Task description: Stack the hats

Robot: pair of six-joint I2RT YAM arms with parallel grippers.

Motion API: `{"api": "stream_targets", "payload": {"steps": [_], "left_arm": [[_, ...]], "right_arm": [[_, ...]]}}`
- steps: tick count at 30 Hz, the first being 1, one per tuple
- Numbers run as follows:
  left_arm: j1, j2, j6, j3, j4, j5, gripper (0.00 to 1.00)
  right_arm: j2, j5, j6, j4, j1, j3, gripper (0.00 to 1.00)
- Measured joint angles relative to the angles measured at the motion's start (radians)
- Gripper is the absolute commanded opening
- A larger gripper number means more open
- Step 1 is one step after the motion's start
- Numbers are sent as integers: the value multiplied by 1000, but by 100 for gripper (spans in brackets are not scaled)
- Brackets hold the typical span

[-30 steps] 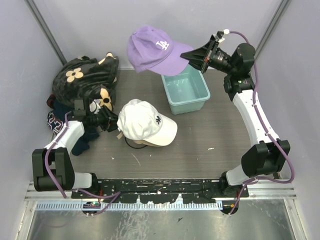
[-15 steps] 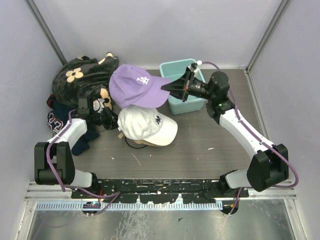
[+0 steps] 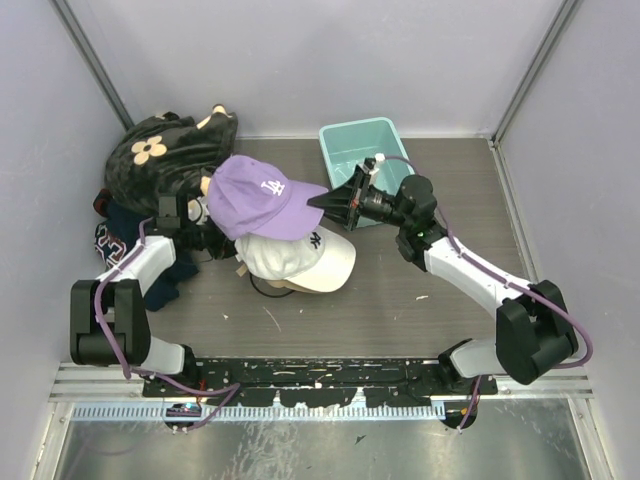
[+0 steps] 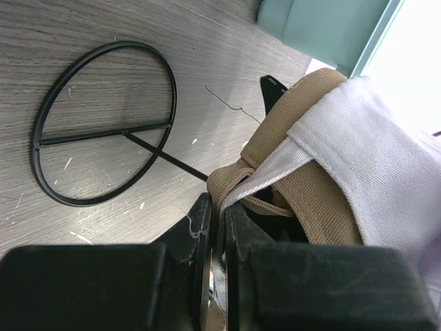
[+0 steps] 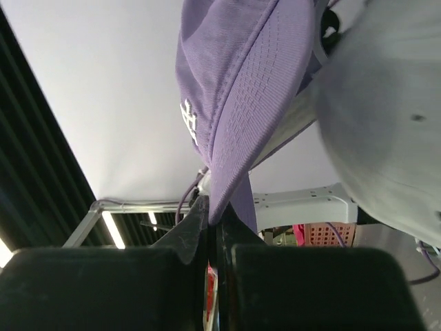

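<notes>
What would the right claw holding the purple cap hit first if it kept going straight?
Past the purple fabric baseball cap it grips, the right gripper aims at the crumpled black fabric with tan flower shapes, but would probably hit the white cap first; height is unclear.
</notes>
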Motion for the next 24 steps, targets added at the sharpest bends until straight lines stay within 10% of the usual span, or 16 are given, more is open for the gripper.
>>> {"api": "stream_targets", "payload": {"steps": [24], "left_arm": [[0,45,-19,14,37,18,0]], "right_arm": [[-158,6,-48,-20,-42,-368,1]]}}
